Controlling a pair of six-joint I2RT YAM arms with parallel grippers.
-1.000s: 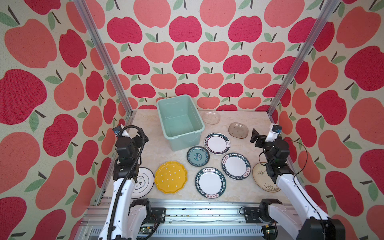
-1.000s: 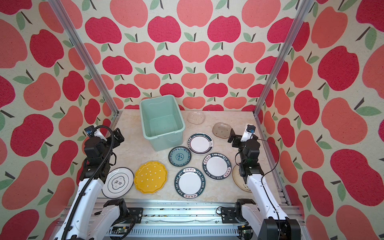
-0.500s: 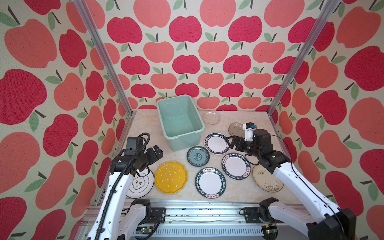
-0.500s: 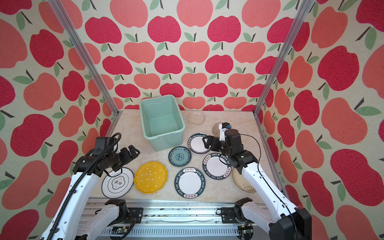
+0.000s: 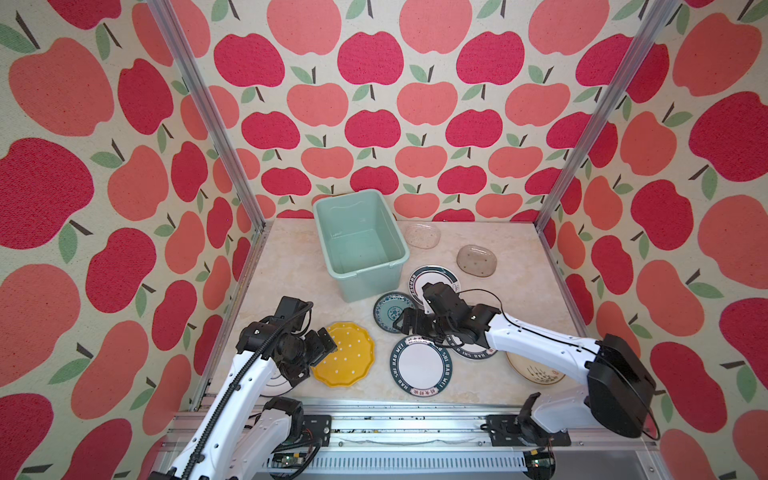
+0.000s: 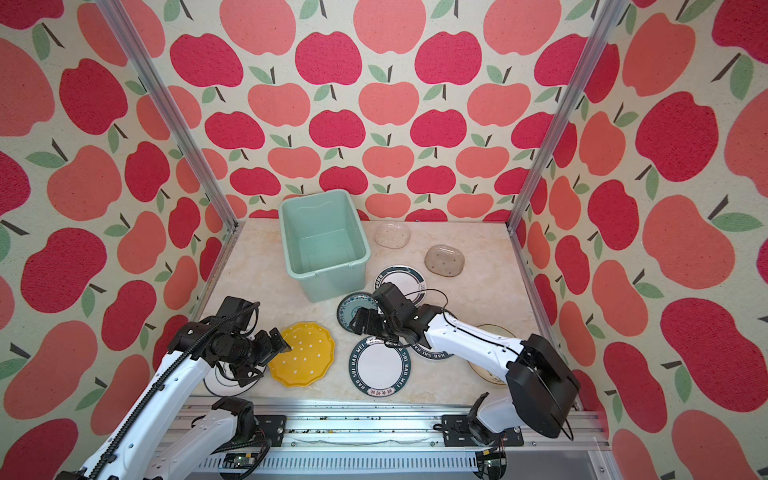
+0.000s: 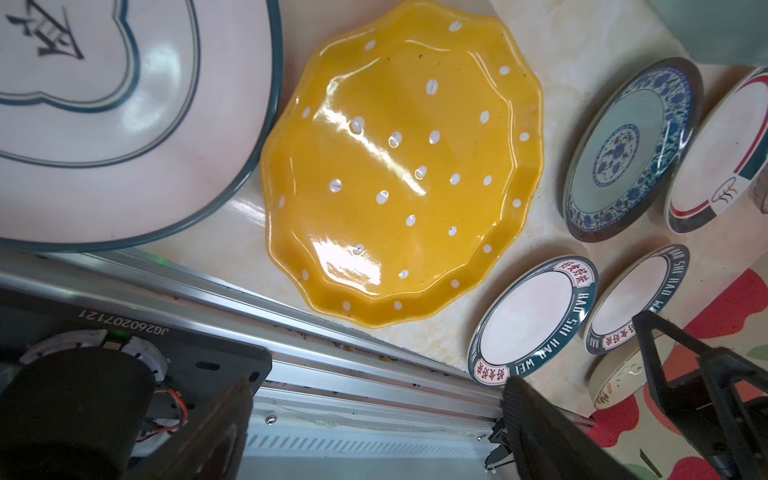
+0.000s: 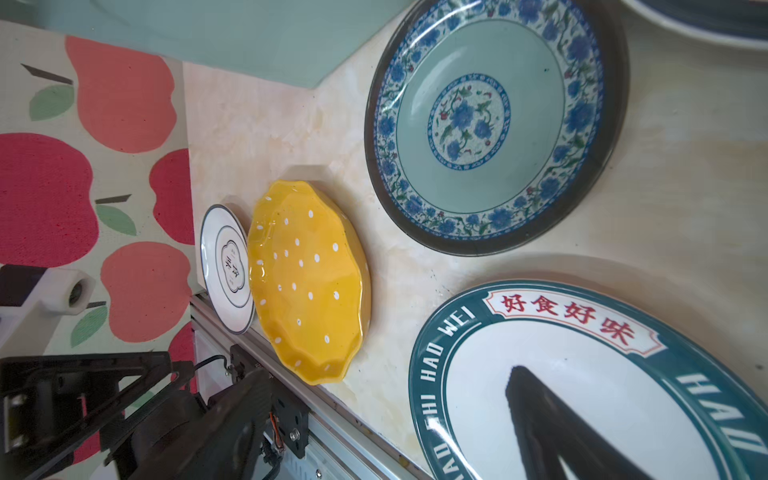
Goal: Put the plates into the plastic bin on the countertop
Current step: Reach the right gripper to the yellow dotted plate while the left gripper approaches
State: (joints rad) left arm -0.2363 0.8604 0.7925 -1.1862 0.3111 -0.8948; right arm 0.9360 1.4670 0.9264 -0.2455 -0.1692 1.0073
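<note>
Left gripper (image 5: pixel 318 351) hangs low at the near-left edge of the yellow scalloped plate (image 5: pixel 347 355), jaws spread wide and empty, its arm bent up from the front rail (image 5: pixel 395 409). Right gripper (image 5: pixel 402 326) reaches across the middle on a long, nearly flat arm. Its jaws are likewise apart with nothing between them, over the gap between the teal patterned plate (image 5: pixel 386 307) and a lettered plate (image 5: pixel 419 365). That arm covers most of a second lettered plate (image 5: pixel 473 354) and part of the cream plate (image 5: pixel 536 372); the left arm hides most of a white ringed plate (image 5: pixel 276 386). All lie flat on the countertop (image 5: pixel 291 274). The plastic bin (image 5: pixel 359 245) stands empty, mouth up, by the back wall (image 5: pixel 374 104), long axis running front to back, near end swung slightly right. A clear glass oval (image 5: pixel 423 236) and a smoky glass oval (image 5: pixel 476 260) lie to its right.
</note>
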